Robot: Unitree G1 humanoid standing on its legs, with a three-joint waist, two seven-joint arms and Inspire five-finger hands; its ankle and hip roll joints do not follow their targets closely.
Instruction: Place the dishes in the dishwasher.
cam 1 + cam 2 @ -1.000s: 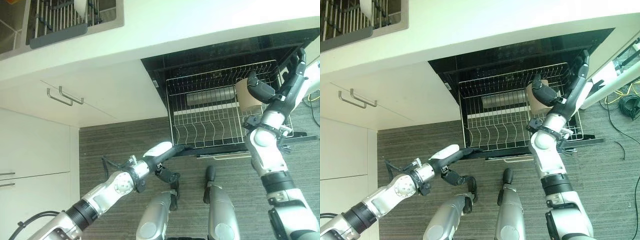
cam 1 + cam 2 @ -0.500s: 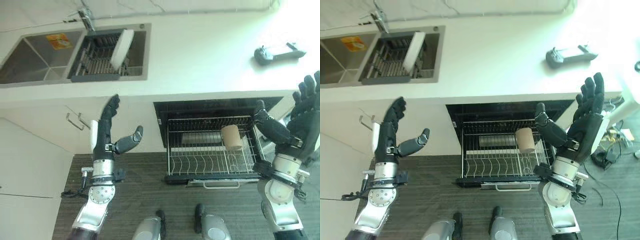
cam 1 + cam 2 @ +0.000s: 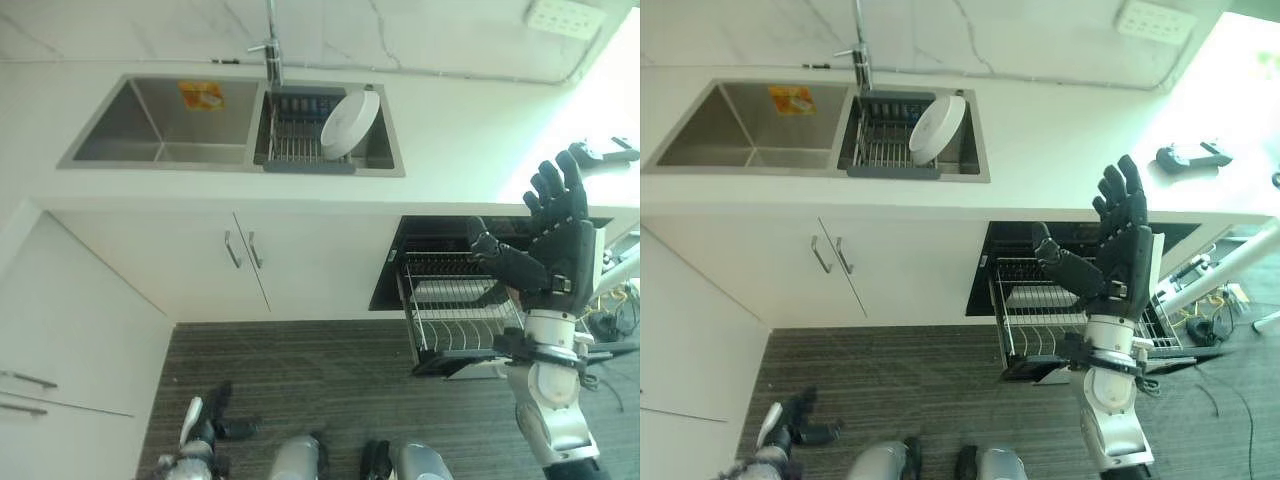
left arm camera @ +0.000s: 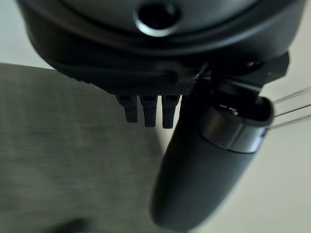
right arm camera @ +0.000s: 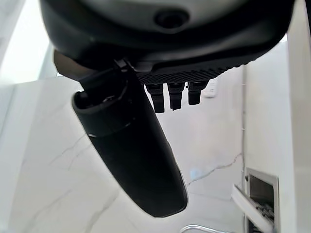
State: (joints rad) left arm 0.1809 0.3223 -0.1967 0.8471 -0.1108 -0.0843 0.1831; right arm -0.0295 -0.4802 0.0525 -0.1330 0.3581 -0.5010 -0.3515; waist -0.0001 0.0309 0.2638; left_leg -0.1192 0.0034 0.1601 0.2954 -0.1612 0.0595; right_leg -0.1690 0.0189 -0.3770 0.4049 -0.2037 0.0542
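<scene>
We raise our right hand at centre right with fingers spread wide and empty, free for the round white plate propped in the sink's grey wire rack, upper centre; our left hand hangs low, fingers straight, empty, and the pulled-out dishwasher basket waits at centre right

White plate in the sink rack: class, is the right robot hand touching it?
Apart. In the left eye view the white plate leans in the sink rack, while the right robot hand, fingers spread, is raised before the dishwasher rack.
</scene>
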